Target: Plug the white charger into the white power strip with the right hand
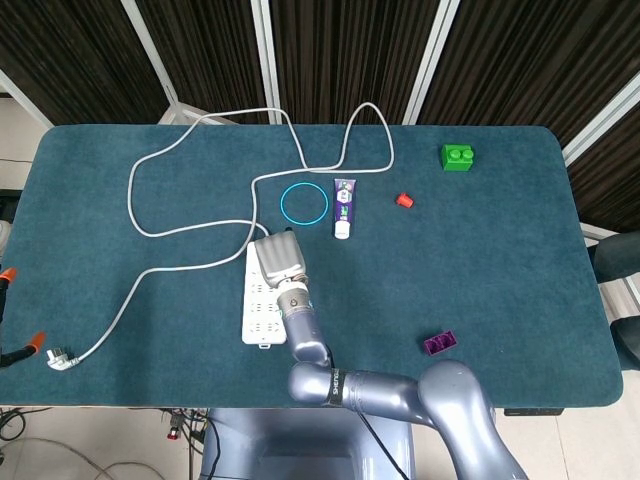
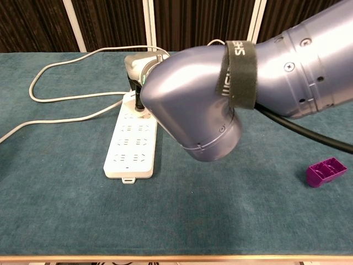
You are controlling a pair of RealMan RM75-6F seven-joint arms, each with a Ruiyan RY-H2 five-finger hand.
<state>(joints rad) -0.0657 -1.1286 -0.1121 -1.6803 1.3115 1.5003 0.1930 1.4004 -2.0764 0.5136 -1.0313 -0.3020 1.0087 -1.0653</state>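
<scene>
The white power strip [image 1: 260,305] [image 2: 131,148] lies lengthwise left of the table's middle, its grey cable [image 1: 150,165] looping towards the far edge. My right hand [image 1: 279,257] [image 2: 139,74] hovers over the strip's far end. Its dark fingers [image 2: 134,90] point forward and pinch the white charger [image 2: 142,105], which sits right at the strip's top sockets. Only a sliver of the charger shows beside my forearm in the chest view, and the head view hides it under the hand. I cannot tell whether its prongs are in a socket. My left hand's fingers show at the head view's left edge.
Beyond the strip lie a blue ring [image 1: 304,203], a purple-and-white tube [image 1: 344,207] and a small red cap [image 1: 404,200]. A green brick [image 1: 458,157] sits far right, a purple piece [image 1: 439,343] [image 2: 326,170] near right. The cable's plug [image 1: 60,357] rests at the near-left edge.
</scene>
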